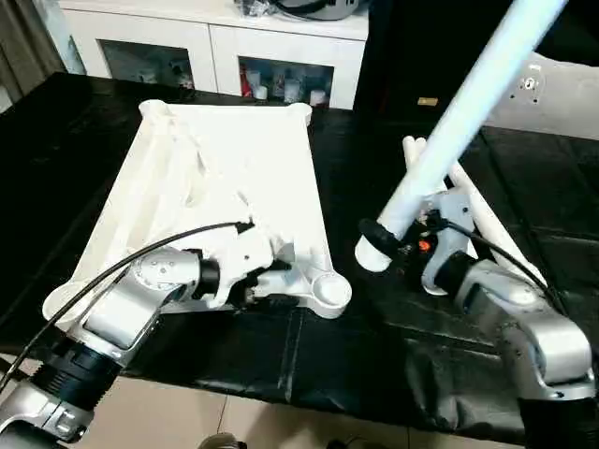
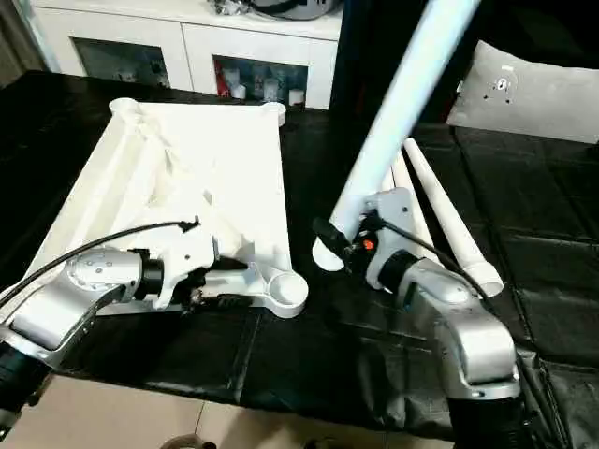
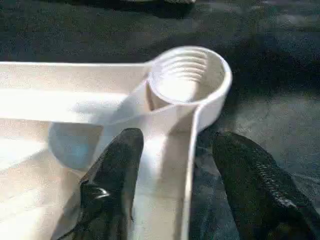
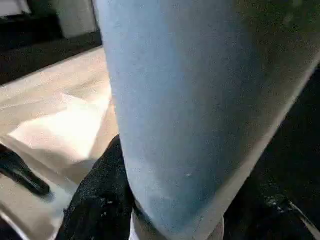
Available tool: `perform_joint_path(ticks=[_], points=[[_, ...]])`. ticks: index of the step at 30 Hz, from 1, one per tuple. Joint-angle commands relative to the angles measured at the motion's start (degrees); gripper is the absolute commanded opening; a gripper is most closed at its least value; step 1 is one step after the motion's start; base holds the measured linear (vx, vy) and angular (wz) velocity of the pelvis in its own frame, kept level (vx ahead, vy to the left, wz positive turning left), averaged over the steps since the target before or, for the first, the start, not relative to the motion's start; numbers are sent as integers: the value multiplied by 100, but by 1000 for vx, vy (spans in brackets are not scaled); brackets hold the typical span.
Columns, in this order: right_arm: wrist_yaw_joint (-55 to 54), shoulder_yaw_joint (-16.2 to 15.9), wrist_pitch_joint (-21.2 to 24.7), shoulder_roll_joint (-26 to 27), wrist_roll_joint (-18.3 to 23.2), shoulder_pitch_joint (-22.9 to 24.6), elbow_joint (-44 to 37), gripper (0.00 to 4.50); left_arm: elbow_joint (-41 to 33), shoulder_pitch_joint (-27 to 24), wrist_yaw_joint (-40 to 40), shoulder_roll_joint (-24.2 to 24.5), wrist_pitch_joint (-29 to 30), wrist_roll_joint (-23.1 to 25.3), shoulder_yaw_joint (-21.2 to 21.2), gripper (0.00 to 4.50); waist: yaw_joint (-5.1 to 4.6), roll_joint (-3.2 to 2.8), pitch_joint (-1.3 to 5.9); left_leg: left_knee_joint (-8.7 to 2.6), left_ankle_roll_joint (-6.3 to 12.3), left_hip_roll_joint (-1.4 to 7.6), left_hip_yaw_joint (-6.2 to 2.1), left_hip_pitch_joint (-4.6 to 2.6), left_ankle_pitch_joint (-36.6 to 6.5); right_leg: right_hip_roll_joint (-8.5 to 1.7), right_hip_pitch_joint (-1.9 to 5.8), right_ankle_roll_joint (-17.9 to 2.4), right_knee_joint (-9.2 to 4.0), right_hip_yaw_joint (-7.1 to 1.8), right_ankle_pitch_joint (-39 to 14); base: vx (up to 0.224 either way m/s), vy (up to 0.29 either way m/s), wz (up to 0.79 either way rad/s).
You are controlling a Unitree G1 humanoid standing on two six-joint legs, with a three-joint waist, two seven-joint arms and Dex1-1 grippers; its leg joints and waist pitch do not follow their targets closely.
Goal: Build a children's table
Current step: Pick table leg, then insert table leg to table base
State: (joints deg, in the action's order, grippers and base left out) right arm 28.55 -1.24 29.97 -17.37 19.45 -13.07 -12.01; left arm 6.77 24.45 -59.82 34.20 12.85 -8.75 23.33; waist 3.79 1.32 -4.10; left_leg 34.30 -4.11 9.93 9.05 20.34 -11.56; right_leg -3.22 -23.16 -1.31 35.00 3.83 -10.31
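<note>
Up close, threaded corner socket between left claw fingers.

White table top, black cover

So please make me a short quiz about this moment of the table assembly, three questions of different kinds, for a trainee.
1. True or false: the right gripper holds a white leg lifted off the cover.
2. Which part of the table top do the left gripper's fingers straddle? A) the far edge B) the rim wall beside the near corner socket C) a loose leg
3. Fill in: the inside of that socket shows ___ for screwing in a leg.

Key: 1 true; 2 B; 3 threads (spiral ridges)
</note>
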Motion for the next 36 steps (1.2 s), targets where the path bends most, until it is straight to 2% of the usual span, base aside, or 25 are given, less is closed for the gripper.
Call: perform_joint_path(ticks=[1,5,10,17,19,22,28,32,36], points=[[114,14,76,-52,94,52,-189,190,28,-34,-102,67,-57,44,51,233,-21,-87,310,-462,-41,277,-66,-25,-1118,-452,289,-866,-434,-339,-1426,0,0,0],[130,169,347,65,410,71,-275,190,165,-62,-119,48,-2,12,24,192,-49,-86,289,-468,-22,273,-70,-23,-1240,-464,285,-855,-473,-339,-1745,0,0,0],[172,115,337,80,526,164,-357,190,401,-50,-186,-85,57,-35,-121,154,-55,-97,259,-476,-25,272,-71,-20,-1301,-473,266,-777,-511,-342,-2016,0,0,0],[158,94,455,91,588,271,-501,190,505,-31,-226,-36,-10,72,-104,104,-63,-108,236,-499,-6,284,-82,-18,-1316,-473,259,-789,-508,-348,-1977,0,0,0],[217,74,414,55,570,298,-495,190,547,-13,-257,23,-75,185,-48,80,-67,-106,224,-498,5,279,-79,-18,-1362,-480,250,-761,-532,-350,-2122,0,0,0],[159,54,189,57,439,312,-444,190,610,6,-300,82,-173,349,18,70,-74,-99,208,-510,0,284,-86,-19,-1424,-489,237,-686,-548,-350,-2324,0,0,0],[232,14,388,56,573,269,-487,190,698,76,-288,21,-253,318,-75,24,-92,-97,193,-515,30,281,-93,-18,-1441,-503,221,-605,-581,-352,-2644,0,0,0],[524,-130,513,-77,653,168,-481,190,759,126,-375,-169,-408,225,-131,3,-92,-90,205,-512,66,287,-92,-4,-1336,-504,230,-631,-573,-353,-2505,0,0,0],[883,-407,770,-346,689,72,-494,190,782,155,-452,-326,-490,148,-143,0,-95,-52,233,-489,132,284,-71,12,-1093,-505,266,-740,-532,-362,-2173,0,0,0]])
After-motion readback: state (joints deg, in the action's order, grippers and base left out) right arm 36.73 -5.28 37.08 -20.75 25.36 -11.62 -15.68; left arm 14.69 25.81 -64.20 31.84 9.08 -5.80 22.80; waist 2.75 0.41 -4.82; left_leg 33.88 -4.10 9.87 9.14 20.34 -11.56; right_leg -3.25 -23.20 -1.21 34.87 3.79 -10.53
